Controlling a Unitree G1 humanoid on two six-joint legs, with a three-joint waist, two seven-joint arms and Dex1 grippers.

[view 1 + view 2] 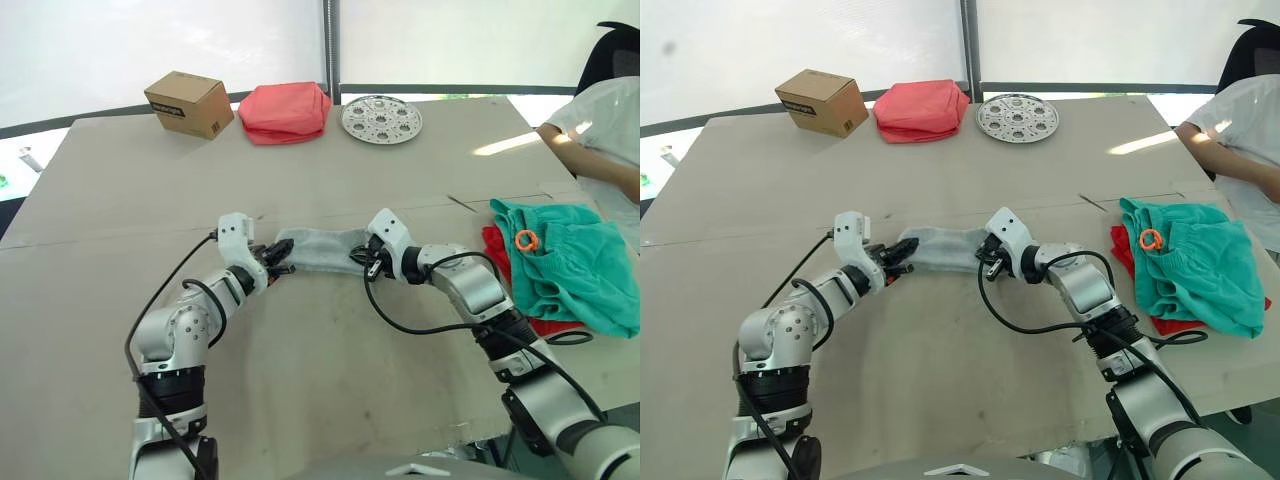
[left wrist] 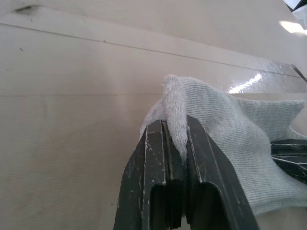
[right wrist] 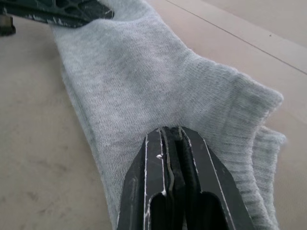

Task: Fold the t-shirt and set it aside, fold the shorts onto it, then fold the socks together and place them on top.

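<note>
Now socks [image 1: 318, 249] stretched between left gripper [image 1: 277, 262] and right gripper [image 1: 362, 258], both clamped on ends.

the socks [image 1: 318, 248] are light grey with a fine ribbed knit; the shorts [image 1: 575, 260] are teal-green with an orange loop [image 1: 527, 240], over the bright red t-shirt [image 1: 497, 246]; the folded cloth [image 1: 285, 111] is salmon-pink, the box [image 1: 189, 104] brown, the perforated plate [image 1: 382, 119] silvery, the table [image 1: 330, 370] beige

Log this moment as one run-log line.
phase: sock fold | left gripper: shut on socks | right gripper: shut on socks | shorts: piled on t-shirt
</note>
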